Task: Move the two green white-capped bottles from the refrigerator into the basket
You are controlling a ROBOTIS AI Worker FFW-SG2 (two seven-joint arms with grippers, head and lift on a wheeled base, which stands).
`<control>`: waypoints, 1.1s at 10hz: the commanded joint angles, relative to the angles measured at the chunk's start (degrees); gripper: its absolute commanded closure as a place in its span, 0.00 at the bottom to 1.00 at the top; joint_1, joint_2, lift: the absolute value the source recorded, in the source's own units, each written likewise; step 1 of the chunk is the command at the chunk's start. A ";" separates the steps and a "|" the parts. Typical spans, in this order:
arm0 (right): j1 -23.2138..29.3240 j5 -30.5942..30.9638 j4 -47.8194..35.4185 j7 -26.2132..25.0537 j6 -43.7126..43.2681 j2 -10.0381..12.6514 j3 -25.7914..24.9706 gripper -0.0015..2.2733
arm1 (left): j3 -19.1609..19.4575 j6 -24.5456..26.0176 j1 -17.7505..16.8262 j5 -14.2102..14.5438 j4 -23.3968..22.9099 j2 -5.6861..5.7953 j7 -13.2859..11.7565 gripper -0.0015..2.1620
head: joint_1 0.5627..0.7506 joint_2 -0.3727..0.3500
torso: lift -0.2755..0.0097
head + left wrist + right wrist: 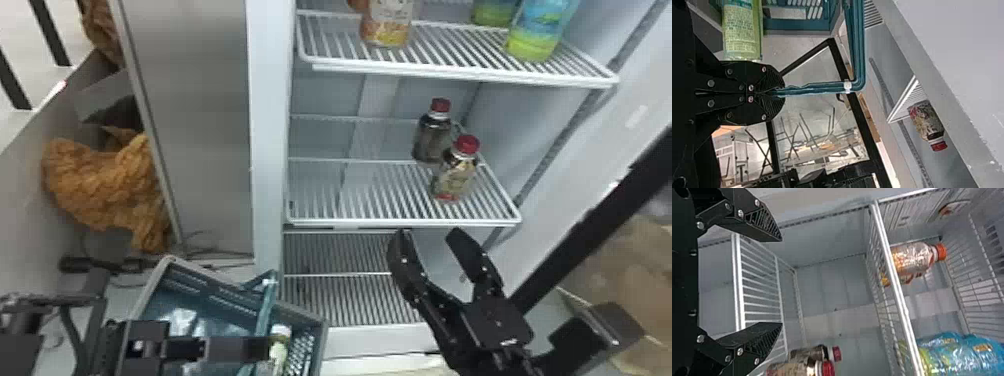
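If left gripper (779, 93), pinching handle (817, 87), tugs unevenly, basket (240, 310) may tilt, bottle (278, 351) topple; right gripper (427, 234), spread, could knock red-capped bottle (454, 175) if raised.

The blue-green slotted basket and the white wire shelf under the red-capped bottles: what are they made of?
The blue-green slotted basket looks like satin moulded plastic: soft sheen, cleanly formed slots. The white wire shelf seems smooth-coated metal, judging by its thin, straight bars, though plastic is possible.
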 commanded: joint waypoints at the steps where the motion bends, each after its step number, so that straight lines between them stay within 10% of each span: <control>1: 0.22 0.43 0.26 -0.03 -0.08 0.19 -0.46 0.14 | 0.05 0.03 0.08 0.00 0.00 -0.03 -0.01 0.54 | 0.70 0.24 | 0.04; 11: -0.06 0.89 0.54 -0.20 -0.08 0.28 -0.35 0.14 | 0.62 0.03 0.78 1.14 0.00 -0.20 -0.01 0.54 | 0.70 0.22 | 0.04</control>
